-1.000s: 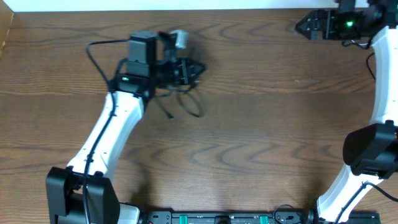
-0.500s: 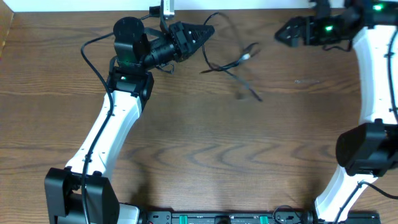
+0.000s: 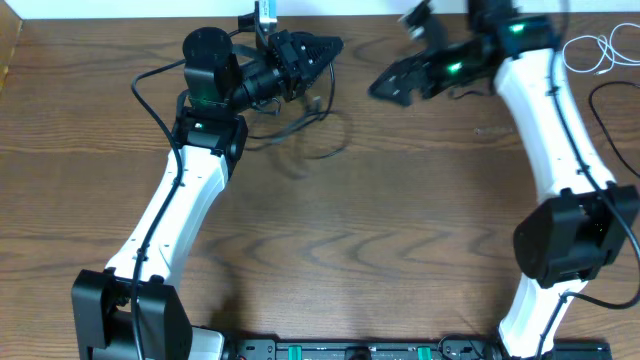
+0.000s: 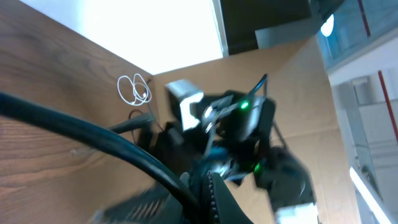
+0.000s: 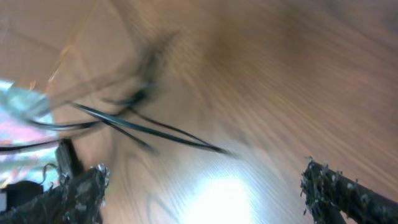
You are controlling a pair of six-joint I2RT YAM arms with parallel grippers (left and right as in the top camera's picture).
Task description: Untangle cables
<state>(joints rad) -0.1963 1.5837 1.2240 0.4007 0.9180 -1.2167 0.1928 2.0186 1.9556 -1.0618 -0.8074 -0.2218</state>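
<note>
Cables (image 3: 300,132) that flew out toward top centre have swung back under my left gripper (image 3: 325,48), seemingly clamped on them at upper left, while my right gripper (image 3: 395,85), fingers apart, has closed in, ready to pull a strand.

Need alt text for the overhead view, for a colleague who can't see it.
Over a wooden table, the left hand and right hand point at each other near the far edge. A blurred tangle of thin black cables hangs from the left hand, and a coiled white cable lies in the far right corner.
</note>
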